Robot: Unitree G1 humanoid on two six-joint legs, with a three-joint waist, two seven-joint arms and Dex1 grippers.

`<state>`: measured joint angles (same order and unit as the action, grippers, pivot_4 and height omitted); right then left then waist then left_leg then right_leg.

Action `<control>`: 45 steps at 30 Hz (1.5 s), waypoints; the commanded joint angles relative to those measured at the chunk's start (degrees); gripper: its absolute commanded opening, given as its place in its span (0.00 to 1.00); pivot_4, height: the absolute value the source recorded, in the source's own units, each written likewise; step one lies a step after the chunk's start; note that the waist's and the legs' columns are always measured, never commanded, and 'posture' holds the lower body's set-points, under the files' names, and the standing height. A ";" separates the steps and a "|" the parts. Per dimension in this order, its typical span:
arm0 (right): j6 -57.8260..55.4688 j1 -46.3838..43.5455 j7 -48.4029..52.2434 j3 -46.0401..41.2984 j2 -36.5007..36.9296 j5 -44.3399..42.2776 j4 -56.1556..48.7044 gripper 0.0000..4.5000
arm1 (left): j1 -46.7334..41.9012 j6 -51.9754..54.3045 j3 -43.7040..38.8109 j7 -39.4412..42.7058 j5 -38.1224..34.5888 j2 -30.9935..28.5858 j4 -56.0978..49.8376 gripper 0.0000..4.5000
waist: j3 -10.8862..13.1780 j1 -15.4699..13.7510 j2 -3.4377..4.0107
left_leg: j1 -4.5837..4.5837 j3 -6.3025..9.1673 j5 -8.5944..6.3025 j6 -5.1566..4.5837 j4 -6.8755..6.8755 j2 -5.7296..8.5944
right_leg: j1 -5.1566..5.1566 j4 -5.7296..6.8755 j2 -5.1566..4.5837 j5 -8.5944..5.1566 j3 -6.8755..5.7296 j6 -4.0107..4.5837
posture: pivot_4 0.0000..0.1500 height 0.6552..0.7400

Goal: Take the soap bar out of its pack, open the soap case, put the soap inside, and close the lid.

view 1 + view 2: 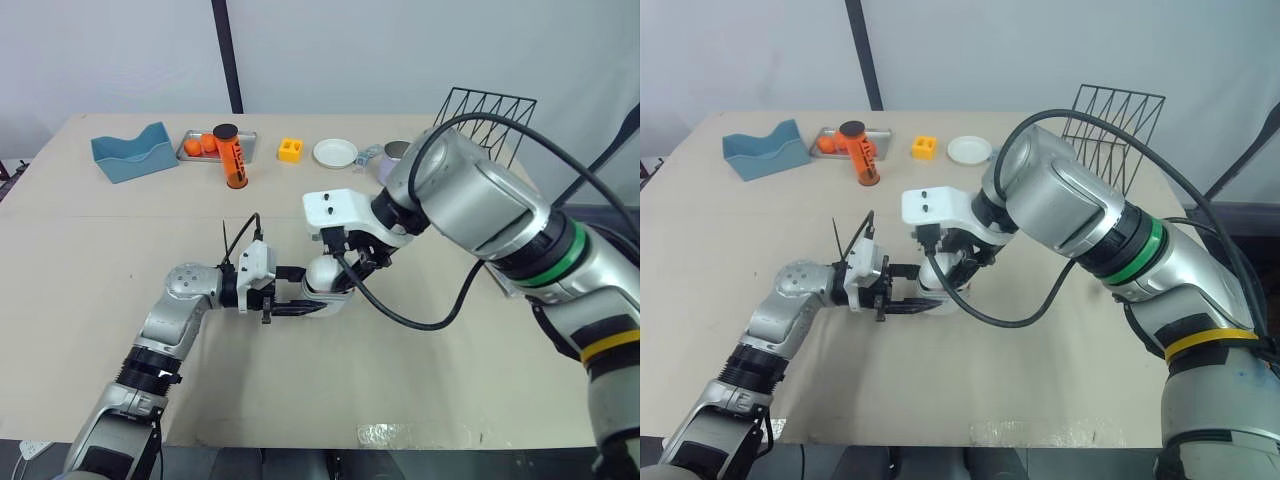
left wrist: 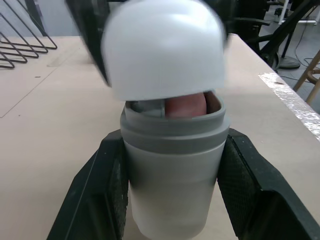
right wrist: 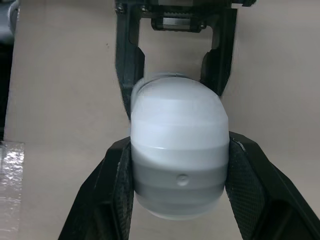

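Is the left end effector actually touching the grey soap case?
Touching. Left wrist view: both fingers of the left end effector press against the soap case.

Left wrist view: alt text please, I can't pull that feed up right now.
The left tool grips the grey soap case between its two black fingers, with the white lid tilted partly open above it. A pinkish soap bar shows through the gap, and the beige table lies behind.

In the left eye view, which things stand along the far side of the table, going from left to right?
Blue holder → metal tray → yellow block → white plate → black wire rack.
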<state>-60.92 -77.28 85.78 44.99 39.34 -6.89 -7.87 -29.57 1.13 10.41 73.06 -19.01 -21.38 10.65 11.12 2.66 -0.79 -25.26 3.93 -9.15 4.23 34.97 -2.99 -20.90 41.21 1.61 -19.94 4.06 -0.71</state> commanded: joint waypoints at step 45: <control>-2.76 2.25 -2.59 1.49 -0.71 -0.23 -4.56 0.47 | -3.24 -6.81 -0.50 -2.07 2.02 4.44 2.64 0.43 | 0.00 0.00 0.00 | -0.02 0.01 0.00 0.00 0.00 0.01 | 0.00 0.00 0.00 0.00 -0.01 0.00 | 1.00 0.97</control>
<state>-63.93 -75.56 83.32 45.69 39.55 -5.96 -10.03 -30.07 -3.96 10.65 72.31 -16.05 -18.25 14.68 11.12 2.66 -0.79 -25.28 3.95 -9.15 4.23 34.96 -2.98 -20.90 41.21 1.61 -19.94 4.05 -0.71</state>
